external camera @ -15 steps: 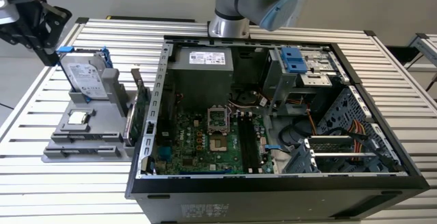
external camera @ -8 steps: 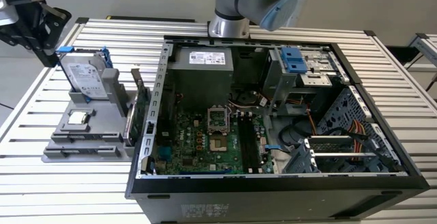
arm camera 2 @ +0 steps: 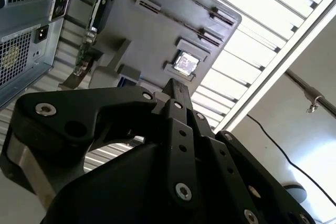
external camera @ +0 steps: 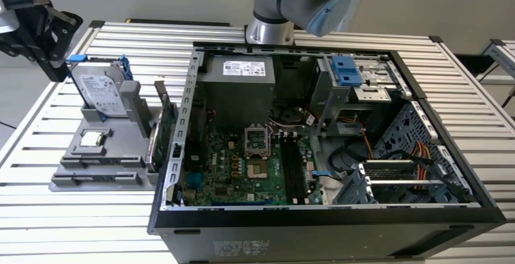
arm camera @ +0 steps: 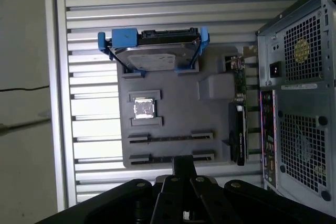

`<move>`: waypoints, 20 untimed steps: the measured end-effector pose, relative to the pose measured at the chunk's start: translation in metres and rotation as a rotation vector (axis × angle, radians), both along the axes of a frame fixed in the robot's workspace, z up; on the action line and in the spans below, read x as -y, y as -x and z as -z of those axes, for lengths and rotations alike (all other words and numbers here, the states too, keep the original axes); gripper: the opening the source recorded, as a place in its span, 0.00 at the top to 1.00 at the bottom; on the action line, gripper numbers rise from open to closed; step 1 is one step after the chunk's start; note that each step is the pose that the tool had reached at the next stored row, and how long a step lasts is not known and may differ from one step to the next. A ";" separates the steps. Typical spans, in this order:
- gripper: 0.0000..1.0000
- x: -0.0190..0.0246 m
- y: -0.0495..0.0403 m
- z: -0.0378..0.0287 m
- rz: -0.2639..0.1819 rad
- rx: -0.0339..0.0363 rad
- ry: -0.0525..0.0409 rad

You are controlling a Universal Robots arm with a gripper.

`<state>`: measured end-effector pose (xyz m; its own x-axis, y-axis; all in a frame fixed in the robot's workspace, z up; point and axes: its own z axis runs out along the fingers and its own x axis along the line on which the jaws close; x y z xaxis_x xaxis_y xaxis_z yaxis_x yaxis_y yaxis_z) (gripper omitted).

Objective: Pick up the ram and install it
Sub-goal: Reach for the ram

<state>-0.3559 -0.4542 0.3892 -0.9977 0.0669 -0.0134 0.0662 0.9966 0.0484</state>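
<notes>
Your black gripper (arm camera 2: 177,85) hangs above the grey plastic parts holder (arm camera: 173,124) on the slatted metal table (external camera: 467,95). Its fingertips are pressed together, pinching nothing that shows. I cannot place the ram, the long narrow circuit-board strip, for certain; thin dark lines in the holder's two narrow slots (arm camera: 170,138) may be its edge. Judge pick-up and install in the open black computer case (external camera: 322,228) both undone. The silver hard drive (external camera: 101,92) and grey power supply (external camera: 237,86) carry white labels; I cannot read them.
</notes>
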 end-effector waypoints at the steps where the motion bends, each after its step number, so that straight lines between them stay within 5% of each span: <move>1: 1.00 0.0008 0.0000 0.0001 0.000 0.0000 0.0000; 20: 1.00 0.0047 0.0000 0.0012 0.000 0.0000 0.0001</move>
<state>-0.3559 -0.4590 0.3880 -0.9977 0.0669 -0.0133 0.0662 0.9966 0.0483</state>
